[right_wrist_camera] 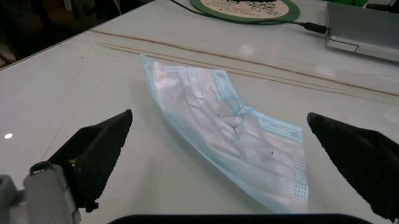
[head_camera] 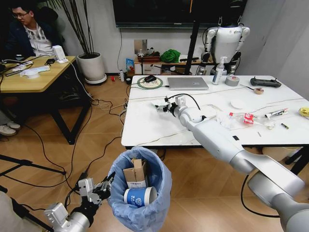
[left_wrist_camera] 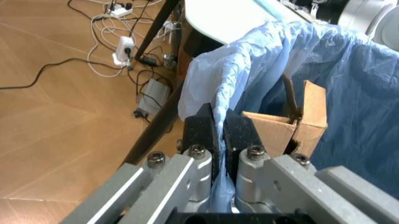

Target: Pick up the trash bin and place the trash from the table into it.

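The trash bin (head_camera: pixel 140 195), lined with its light-blue bag, hangs just off the near edge of the table (head_camera: pixel 145 130), with a cardboard box (head_camera: pixel 135 174) and a paper cup (head_camera: pixel 139 196) already inside. The left gripper (left_wrist_camera: pixel 218 130) is pinched tight on the bag-covered rim at the bin's left side. Over the tabletop the right gripper (right_wrist_camera: pixel 218 154) hovers with its fingers spread wide around a pale blue face mask (right_wrist_camera: pixel 227 140) lying flat, while a clear bottle (head_camera: pixel 239 118) and wrappers lie further right.
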You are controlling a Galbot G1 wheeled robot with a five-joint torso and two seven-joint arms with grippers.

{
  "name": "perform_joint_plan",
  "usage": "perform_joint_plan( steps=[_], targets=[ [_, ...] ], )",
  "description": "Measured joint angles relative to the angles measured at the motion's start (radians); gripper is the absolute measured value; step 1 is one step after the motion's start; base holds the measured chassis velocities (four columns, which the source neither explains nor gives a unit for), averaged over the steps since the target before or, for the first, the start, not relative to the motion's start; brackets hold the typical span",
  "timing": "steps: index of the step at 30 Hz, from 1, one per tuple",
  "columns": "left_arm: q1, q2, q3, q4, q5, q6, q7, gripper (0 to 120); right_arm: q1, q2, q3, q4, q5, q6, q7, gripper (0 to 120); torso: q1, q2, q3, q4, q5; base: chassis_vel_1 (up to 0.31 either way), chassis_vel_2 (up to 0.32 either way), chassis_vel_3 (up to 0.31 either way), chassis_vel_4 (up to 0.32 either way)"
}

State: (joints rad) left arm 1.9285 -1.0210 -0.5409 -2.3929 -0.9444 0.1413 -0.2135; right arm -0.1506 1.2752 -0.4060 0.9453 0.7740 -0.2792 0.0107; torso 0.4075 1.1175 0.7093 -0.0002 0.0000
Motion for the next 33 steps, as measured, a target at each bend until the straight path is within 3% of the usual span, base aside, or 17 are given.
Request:
perform_joint_plan(
  steps=[6, 13, 19, 23, 27, 33],
  targets=[
    [0.003, 0.001, -0.001, 0.0, 0.0, -0.002, 0.001, 0, -0.006, 0.006, 0.0, -0.018, -0.005, 0.004, -0.003, 94, 0.0, 0.0, 0.0, -0.0001, 0.0, 0.0, 0.0, 0.0, 0.0],
    [0.004, 0.001, -0.002, -0.001, 0.002, -0.003, 0.004, 0, -0.01, -0.001, -0.004, -0.02, -0.005, 0.004, -0.002, 70, 0.0, 0.0, 0.0, -0.0001, 0.0, 0.0, 0.0, 0.0, 0.0],
    [0.003, 0.002, -0.002, -0.001, 0.002, -0.004, 0.005, 0, -0.015, -0.01, -0.013, -0.011, -0.003, 0.002, 0.003, 43, 0.0, 0.0, 0.0, -0.0001, 0.0, 0.0, 0.0, 0.0, 0.0],
    [0.003, 0.002, -0.003, -0.001, 0.002, -0.004, 0.005, 0, -0.016, -0.012, -0.023, -0.008, -0.001, 0.001, 0.003, 35, 0.0, 0.0, 0.0, -0.0001, 0.0001, 0.0, 0.0, 0.0, 0.0],
    [0.001, 0.002, -0.004, -0.001, 0.002, -0.005, 0.005, 0, -0.018, -0.011, -0.026, -0.007, 0.0, 0.0, 0.004, 16, 0.0, 0.0, 0.0, -0.0001, 0.0, 0.0, 0.0, 0.0, 0.0],
    [-0.001, 0.005, -0.004, 0.001, 0.0, -0.005, 0.005, 0, -0.017, -0.014, -0.032, -0.003, 0.009, -0.001, 0.005, 0, 0.0, 0.0, 0.0, 0.0, 0.0, 0.0, 0.0, 0.0, 0.0]
  ],
)
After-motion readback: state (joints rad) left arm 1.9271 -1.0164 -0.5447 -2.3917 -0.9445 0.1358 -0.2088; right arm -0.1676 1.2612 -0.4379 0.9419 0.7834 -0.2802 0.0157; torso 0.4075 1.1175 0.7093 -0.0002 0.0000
